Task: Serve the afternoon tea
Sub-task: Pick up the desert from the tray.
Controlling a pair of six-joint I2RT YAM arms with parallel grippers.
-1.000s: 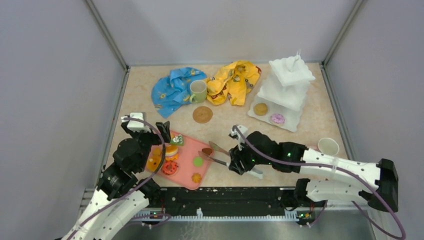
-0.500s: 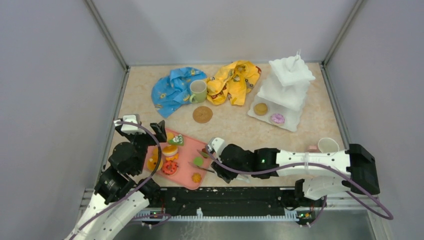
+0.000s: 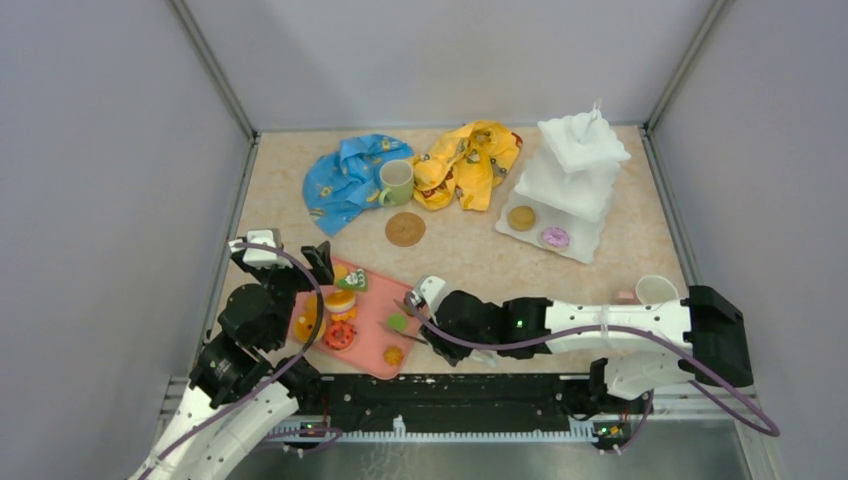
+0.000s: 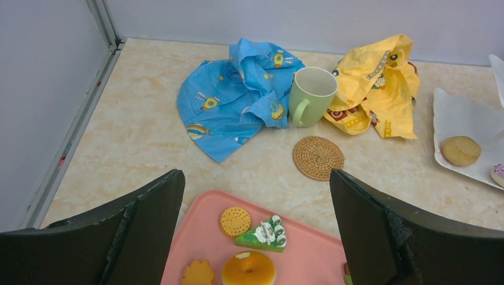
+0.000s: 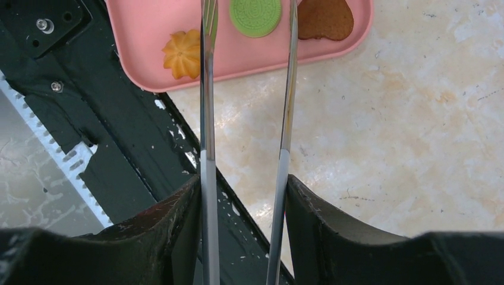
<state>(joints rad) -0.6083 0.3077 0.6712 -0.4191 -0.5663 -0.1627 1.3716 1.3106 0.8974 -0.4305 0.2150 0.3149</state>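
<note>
Right hand [image 5: 241,190] gripping metal tongs [image 5: 207,119], arms flanking green cookie [image 5: 255,15] on pink tray [image 5: 148,35]. Left hand [image 4: 255,178] wide open, empty.

You work in a lab test cell: grey panels [image 3: 100,150] on metal framing [image 3: 212,65] enclose the tabletop [image 3: 460,260]; a black mounting rail [image 3: 450,395] crosses the lower frame.
</note>
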